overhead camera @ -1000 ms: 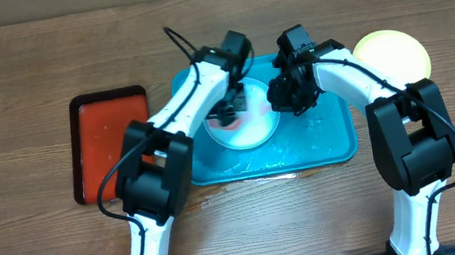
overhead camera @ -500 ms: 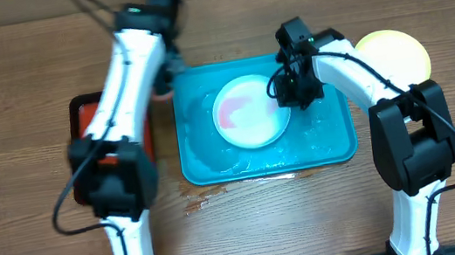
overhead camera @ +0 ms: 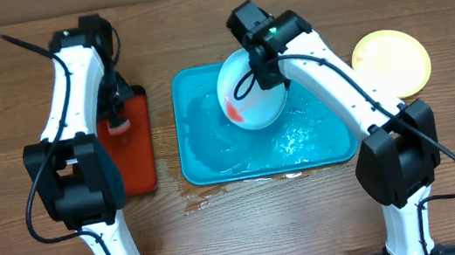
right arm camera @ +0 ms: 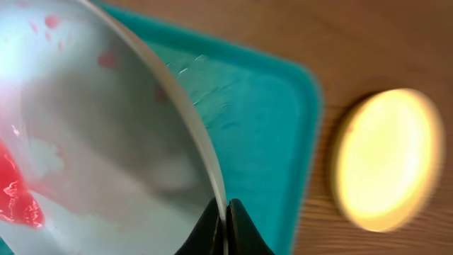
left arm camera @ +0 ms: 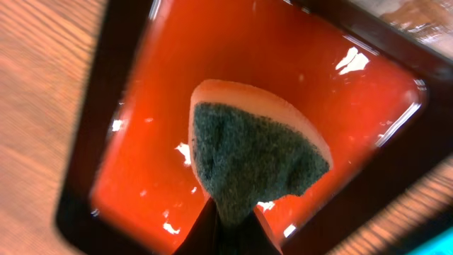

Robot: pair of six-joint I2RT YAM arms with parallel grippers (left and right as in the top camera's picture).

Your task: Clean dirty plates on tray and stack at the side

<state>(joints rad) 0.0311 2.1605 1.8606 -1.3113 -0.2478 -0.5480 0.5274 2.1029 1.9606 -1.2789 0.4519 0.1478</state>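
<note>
My right gripper [overhead camera: 272, 76] is shut on the rim of a mint-rimmed plate [overhead camera: 245, 94] and holds it tilted up above the turquoise tray [overhead camera: 212, 143]. The plate's whitish centre has an orange-red smear. In the right wrist view the plate [right arm camera: 106, 134] fills the left side, its rim pinched in my gripper [right arm camera: 226, 216] over the tray [right arm camera: 262, 120]. A yellow-green plate [overhead camera: 391, 62] lies on the table right of the tray and also shows in the right wrist view [right arm camera: 386, 159]. My left gripper [overhead camera: 116, 117] is shut on a sponge [left arm camera: 255, 159].
The sponge hangs over a smaller red tray with a black rim [overhead camera: 130, 158], left of the turquoise tray; the left wrist view shows the red tray [left arm camera: 163, 92] too. The turquoise tray floor is wet. A small wet patch sits on the wood in front of it.
My left arm has swung left from the turquoise tray to over the red tray, carrying the sponge. My right gripper has lifted the mint plate off the tray floor and tilted it up.
</note>
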